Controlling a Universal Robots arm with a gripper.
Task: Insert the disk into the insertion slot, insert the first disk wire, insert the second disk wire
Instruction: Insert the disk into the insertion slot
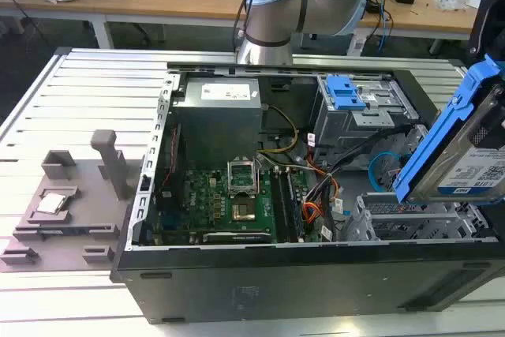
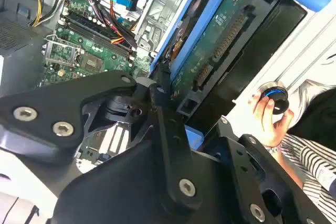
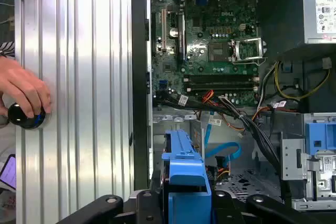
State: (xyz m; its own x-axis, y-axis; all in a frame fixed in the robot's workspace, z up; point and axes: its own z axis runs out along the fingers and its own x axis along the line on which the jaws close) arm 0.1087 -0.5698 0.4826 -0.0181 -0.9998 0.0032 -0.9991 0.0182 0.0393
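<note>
The ribbed metal table (image 1: 95, 92) carries the open computer case (image 1: 237, 282), and at the case's end toward the exterior view's right sits the insertion slot (image 1: 414, 219), a bay in a silver perforated cage. The disk (image 1: 465, 155) is tilted steeply over that cage and is not in the bay, with its white label showing inside the blue carrier. In the first wrist view the gripper (image 3: 186, 203) has its jaws pressed against the carrier's two sides, clamping the disk between them.

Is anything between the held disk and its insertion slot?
Nothing visible does. The gripper holds the disk tilted above the insertion slot; a blue cable loops beside it, seemingly clear of the opening.
</note>
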